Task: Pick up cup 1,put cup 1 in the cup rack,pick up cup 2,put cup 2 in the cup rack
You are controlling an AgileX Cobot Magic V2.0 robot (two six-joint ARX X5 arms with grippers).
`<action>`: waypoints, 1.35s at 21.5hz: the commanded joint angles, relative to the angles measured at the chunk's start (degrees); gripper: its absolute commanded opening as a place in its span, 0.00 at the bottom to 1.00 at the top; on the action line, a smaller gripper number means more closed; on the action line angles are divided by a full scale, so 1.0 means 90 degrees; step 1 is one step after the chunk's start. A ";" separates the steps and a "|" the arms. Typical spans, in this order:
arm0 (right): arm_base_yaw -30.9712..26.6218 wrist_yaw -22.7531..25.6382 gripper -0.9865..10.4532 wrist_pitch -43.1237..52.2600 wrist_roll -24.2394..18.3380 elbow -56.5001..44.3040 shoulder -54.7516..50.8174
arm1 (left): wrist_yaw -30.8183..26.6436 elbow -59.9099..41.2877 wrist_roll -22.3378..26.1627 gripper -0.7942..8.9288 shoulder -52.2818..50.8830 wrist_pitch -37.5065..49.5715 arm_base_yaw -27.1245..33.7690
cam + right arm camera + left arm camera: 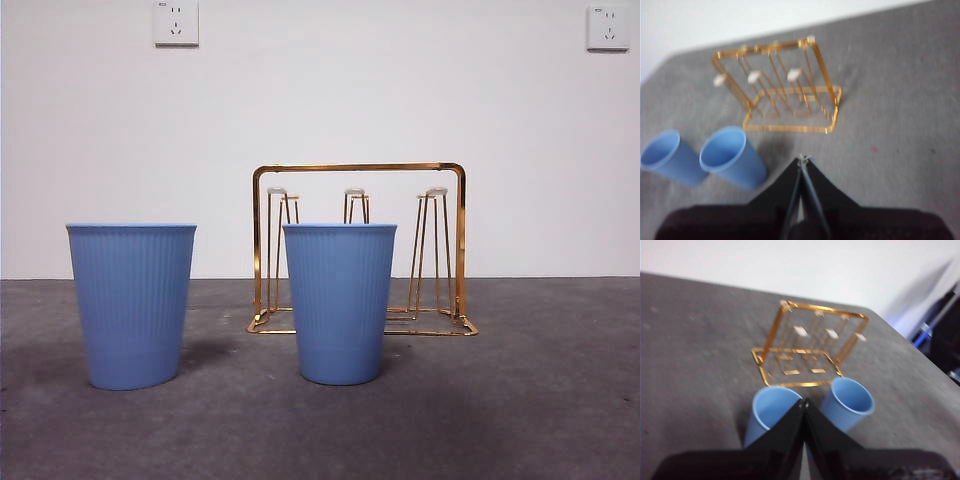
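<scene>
Two ribbed blue cups stand upright on the grey table, and nothing shows which is cup 1 or cup 2. One cup (pixel 131 305) (pixel 771 407) (pixel 667 157) is at the left. The other cup (pixel 339 300) (pixel 852 399) (pixel 732 155) is in the middle, just in front of the gold wire cup rack (pixel 461 250) (pixel 800 385) (pixel 790 128). The rack's white-tipped prongs carry nothing. My left gripper (pixel 805 402) hovers shut and holds nothing, high on the near side of both cups. My right gripper (pixel 802 159) is shut and holds nothing, up above the table to the right of the middle cup. Neither arm shows in the front view.
A white wall with two power sockets (pixel 176 22) (pixel 608 27) stands behind the table. In the left wrist view the table's far right edge (pixel 900 335) runs close past the rack, with dark equipment beyond it.
</scene>
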 commanded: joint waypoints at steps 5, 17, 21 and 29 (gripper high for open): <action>0.0000 -0.0097 0.08 -0.1826 -0.1183 0.1345 0.1032 | 0.0457 0.0765 0.0486 0.08 0.0823 -0.0857 0.0017; 0.0002 -0.0554 0.09 -0.2756 -0.1770 0.2147 0.2062 | 0.0578 0.1525 0.1156 0.08 0.1763 -0.1855 -0.0277; 0.0002 -0.0753 0.31 -0.2528 -0.1741 0.2164 0.2062 | 0.0595 0.1525 0.1117 0.52 0.1797 -0.1746 -0.0330; 0.0007 -0.1843 0.52 -0.2096 -0.1348 0.2198 0.2664 | 0.1234 0.1540 0.0923 0.77 0.2038 -0.1338 -0.0486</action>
